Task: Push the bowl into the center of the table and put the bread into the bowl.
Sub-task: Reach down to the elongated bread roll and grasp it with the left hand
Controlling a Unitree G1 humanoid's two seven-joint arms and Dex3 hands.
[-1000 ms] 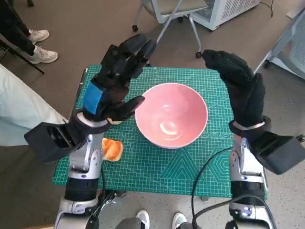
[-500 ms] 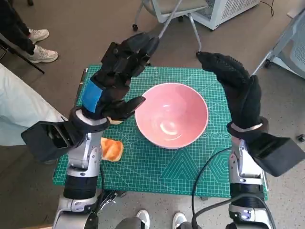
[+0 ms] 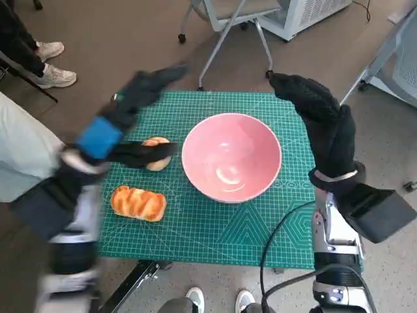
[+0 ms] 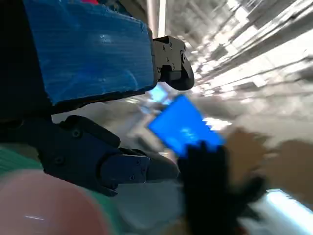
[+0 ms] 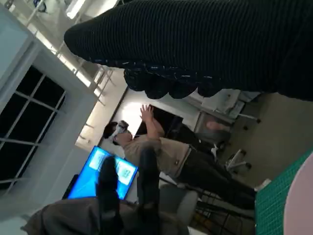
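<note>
The pink bowl (image 3: 231, 156) stands near the middle of the green cutting mat (image 3: 215, 222), slightly right of centre. One bread roll (image 3: 137, 203) lies on the mat at the front left; a second piece of bread (image 3: 157, 153) sits left of the bowl. My left hand (image 3: 133, 107), motion-blurred, hovers open above the mat's left side, its lower finger over that second piece. My right hand (image 3: 319, 111) stands upright and open past the bowl's right rim, apart from it. The left wrist view shows the left hand's fingers (image 4: 122, 166) holding nothing, with the bowl's rim (image 4: 44, 205) blurred.
A chair base with castors (image 3: 228, 26) stands beyond the table's far edge. A person's legs and shoes (image 3: 45, 59) are at the far left, pale clothing (image 3: 19, 150) beside the table. In the right wrist view a person (image 5: 161, 147) stands with raised hands.
My left arm has swung fast to the left and away from the bowl, uncovering both pieces of bread. The right hand has barely moved. The bowl stays put.
</note>
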